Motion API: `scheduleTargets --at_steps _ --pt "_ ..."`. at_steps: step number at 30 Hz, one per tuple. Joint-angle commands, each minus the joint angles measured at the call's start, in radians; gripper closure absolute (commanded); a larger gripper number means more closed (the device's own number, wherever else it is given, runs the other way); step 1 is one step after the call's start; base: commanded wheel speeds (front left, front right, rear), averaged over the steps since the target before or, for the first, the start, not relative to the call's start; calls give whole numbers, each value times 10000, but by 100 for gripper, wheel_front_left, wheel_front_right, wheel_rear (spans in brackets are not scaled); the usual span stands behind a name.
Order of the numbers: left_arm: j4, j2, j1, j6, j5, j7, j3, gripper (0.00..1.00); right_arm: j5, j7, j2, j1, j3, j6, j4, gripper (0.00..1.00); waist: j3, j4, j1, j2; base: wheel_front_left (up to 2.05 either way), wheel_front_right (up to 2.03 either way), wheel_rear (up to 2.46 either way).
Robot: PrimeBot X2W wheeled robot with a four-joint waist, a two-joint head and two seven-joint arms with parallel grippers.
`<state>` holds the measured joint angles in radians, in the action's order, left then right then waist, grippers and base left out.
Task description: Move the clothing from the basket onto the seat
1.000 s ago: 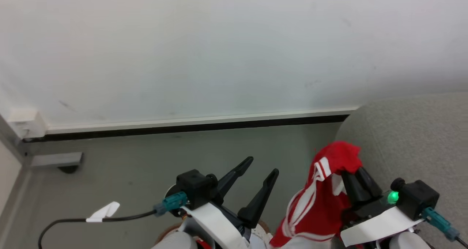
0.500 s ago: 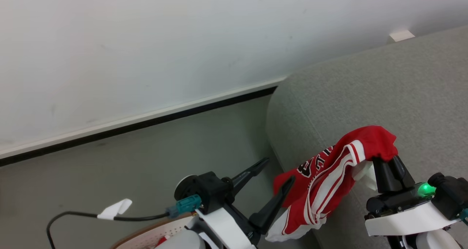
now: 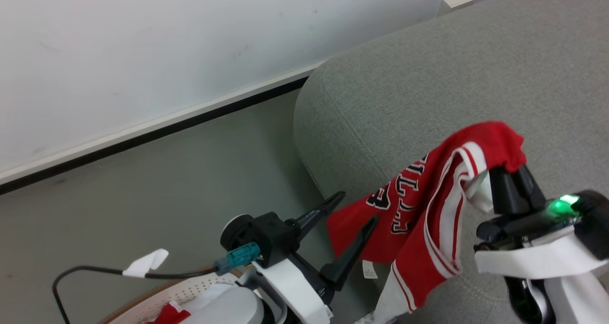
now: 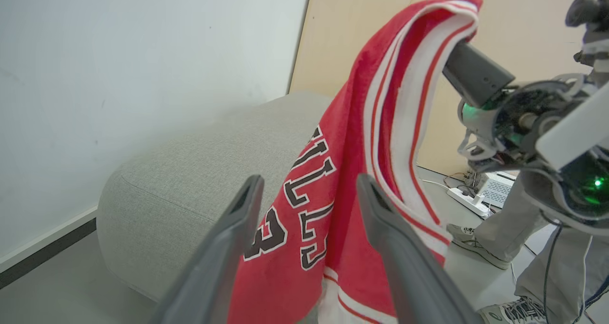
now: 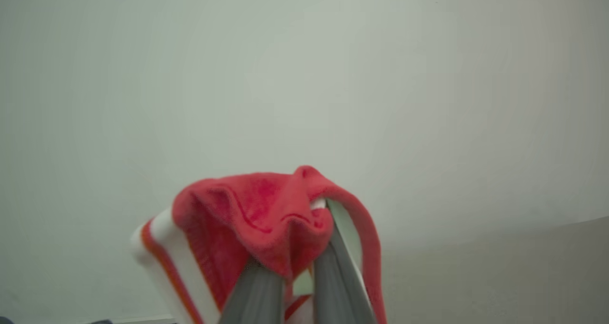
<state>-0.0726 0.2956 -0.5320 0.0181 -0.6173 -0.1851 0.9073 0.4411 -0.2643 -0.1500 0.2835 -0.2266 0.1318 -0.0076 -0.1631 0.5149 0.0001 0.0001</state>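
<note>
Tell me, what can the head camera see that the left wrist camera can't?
Head view's own: the white basket with a bit of red cloth inside, and a black cable with a white tag. Left wrist view's own: a person's shoes and a power strip. Shared: the red jersey pinched in the shut right gripper, the grey seat, and the open left gripper.

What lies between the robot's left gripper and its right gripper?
The bright red fabric garment with white stripes, hanging from the shut right gripper; the open left gripper points at it. The head and left wrist views show it.
</note>
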Motion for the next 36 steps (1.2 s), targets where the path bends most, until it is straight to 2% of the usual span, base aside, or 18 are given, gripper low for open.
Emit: scheduleTargets --at_steps 1,5,14,16,23,27,32,36 --pt "-33 82 -116 -28 152 11 0 0 143 0 -100 543 27 -21 -39 100 -186 35 -1 -1 0 0 0" --pt "11 66 -312 -87 240 127 80 0 287 0 -500 1577 62 -21 146 100 -482 -122 -1 -1 0 0 0" --pt "502 420 -1110 -158 554 680 111 0 1817 412 -2377 5405 574 -21 1525 100 -2297 -1191 -1 -1 0 0 0" --pt "661 501 -1344 -161 666 795 115 0 2190 636 -2948 6215 877 -21 1970 100 -2798 -1494 -1 -1 0 0 0" --pt "1384 700 -2229 -236 1340 1187 248 0 1947 1201 -4986 8676 1382 -21 3589 100 -4582 -2418 -1 -1 0 0 0" --pt "1448 676 -2538 -260 1519 1268 273 0 1399 1604 -5451 9337 1475 -22 5241 100 -5209 -2680 -1 -1 0 0 0" --pt "1269 544 -2732 -333 1458 1149 283 0 1086 2191 -5290 9241 775 -23 6987 100 -5591 -2904 -1 -1 0 0 0" --pt "1093 495 -2750 -321 1360 1030 241 0 1171 3242 -5023 8759 -142 -23 8066 100 -5578 -2978 -1 -1 0 0 0"
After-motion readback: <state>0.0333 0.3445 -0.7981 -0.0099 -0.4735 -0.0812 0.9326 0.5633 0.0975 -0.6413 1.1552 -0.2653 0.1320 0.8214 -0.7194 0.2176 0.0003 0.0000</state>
